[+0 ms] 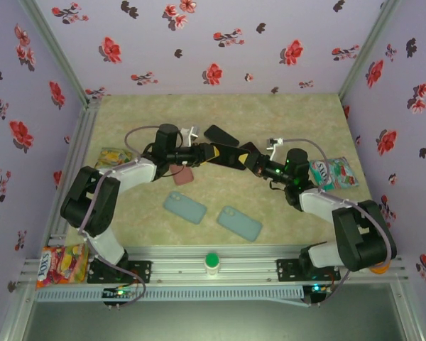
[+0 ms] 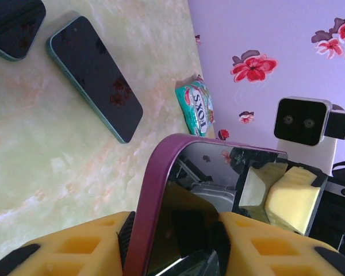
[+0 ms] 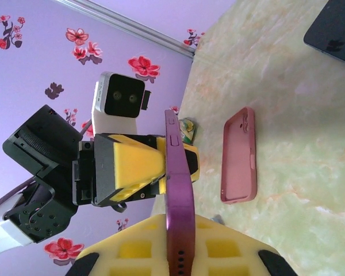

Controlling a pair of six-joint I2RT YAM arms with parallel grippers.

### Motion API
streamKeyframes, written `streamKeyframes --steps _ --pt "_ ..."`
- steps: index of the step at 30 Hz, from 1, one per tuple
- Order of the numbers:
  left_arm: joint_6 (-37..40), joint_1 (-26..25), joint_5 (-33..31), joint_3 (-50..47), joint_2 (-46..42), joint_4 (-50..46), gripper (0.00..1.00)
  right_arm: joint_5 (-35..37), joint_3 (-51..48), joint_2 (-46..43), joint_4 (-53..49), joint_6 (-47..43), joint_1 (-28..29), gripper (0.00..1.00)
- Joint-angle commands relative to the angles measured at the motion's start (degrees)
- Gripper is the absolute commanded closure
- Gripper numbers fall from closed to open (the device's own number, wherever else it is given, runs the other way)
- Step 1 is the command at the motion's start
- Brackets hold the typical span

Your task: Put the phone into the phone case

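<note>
A purple phone [image 1: 238,153] hangs in the air over the middle of the table, held roughly flat between both arms. My right gripper [image 3: 179,221] is shut on one end of the phone [image 3: 178,195], a pad pressed to each face. My left gripper [image 2: 175,221] stands open around the other end. One of its pads touches the phone's purple edge [image 2: 155,207], and the screen side sits apart from the other pad. The pink phone case [image 1: 179,175] lies open side up on the table below my left gripper [image 1: 226,155]; the case [image 3: 238,155] is empty.
Two teal phone-shaped items [image 1: 185,207] [image 1: 239,223] lie near the front. A dark phone [image 1: 220,133] lies behind the grippers. Snack packs sit at the left [image 1: 112,157] and right [image 1: 334,172]. A green-capped bottle [image 1: 211,261] stands on the front rail. Flowered walls enclose three sides.
</note>
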Motion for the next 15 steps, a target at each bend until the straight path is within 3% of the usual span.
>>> streamKeyframes --steps 1,15 --pt "1.15 -0.32 -2.02 -0.13 0.16 1.89 0.56 -0.62 0.40 -2.00 -0.37 -2.07 0.92 1.00" --pt "2.31 0.77 -5.48 -1.74 -2.75 0.94 0.52 0.42 0.16 -7.04 -4.72 -2.81 0.96 1.00"
